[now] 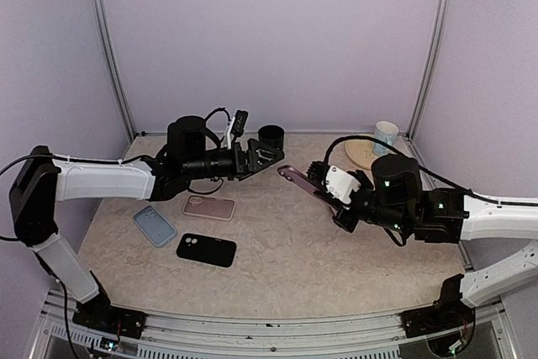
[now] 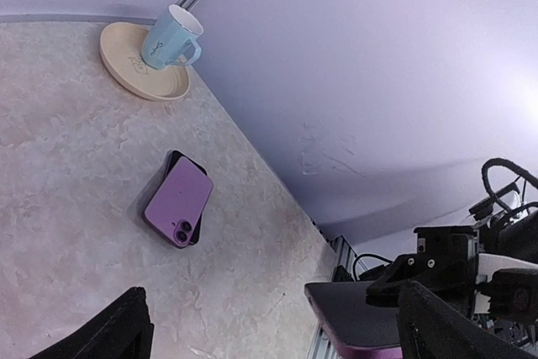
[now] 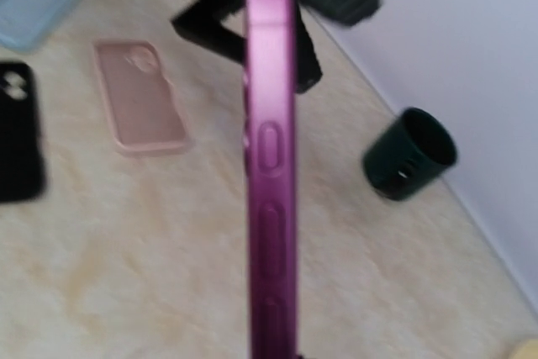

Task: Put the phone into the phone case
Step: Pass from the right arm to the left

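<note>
A black phone case (image 1: pixel 206 250) is laid nearest, with a light blue case (image 1: pixel 155 225) beside it and a pink case (image 1: pixel 208 207) behind. Above the table (image 1: pixel 277 250), the purple phone (image 1: pixel 294 179) is pinched at one end by the right gripper (image 1: pixel 320 181), outside every case. The left gripper (image 1: pixel 262 157) is spread wide near the phone's free end, apart from it. Farthest back, a dark green cup (image 1: pixel 271 134) is seen, and a pale blue mug (image 1: pixel 386 135) is set on a plate (image 1: pixel 360 155).
</note>
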`<action>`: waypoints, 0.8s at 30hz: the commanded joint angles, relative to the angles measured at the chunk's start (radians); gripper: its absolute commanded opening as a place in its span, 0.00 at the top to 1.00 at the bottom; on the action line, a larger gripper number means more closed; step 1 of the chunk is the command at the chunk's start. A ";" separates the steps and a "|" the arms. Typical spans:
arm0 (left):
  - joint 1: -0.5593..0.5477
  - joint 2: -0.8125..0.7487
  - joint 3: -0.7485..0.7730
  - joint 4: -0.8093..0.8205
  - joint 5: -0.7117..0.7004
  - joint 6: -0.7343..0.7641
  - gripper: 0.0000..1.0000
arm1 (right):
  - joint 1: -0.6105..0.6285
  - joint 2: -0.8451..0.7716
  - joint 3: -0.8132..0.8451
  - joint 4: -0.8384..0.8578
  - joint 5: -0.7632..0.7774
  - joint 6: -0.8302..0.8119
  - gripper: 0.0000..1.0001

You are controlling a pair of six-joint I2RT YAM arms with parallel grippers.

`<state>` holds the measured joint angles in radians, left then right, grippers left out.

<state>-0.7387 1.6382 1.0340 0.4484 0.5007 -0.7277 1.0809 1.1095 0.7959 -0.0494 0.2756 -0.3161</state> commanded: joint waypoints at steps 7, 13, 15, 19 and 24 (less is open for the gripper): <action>-0.026 0.027 0.017 0.044 0.005 -0.129 0.01 | 0.087 0.081 -0.046 0.238 0.364 -0.179 1.00; -0.056 0.055 0.033 0.040 0.009 -0.183 0.01 | 0.113 0.158 -0.069 0.347 0.500 -0.283 1.00; -0.064 0.071 0.041 0.056 0.021 -0.201 0.01 | 0.128 0.181 -0.087 0.423 0.540 -0.338 1.00; -0.071 0.092 0.047 0.100 0.041 -0.240 0.01 | 0.149 0.227 -0.116 0.543 0.612 -0.452 1.00; -0.071 0.110 0.065 0.108 0.052 -0.253 0.02 | 0.177 0.269 -0.176 0.754 0.661 -0.640 1.00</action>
<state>-0.8078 1.7321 1.0573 0.5034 0.5274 -0.9550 1.2301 1.3602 0.6544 0.4313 0.8448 -0.7727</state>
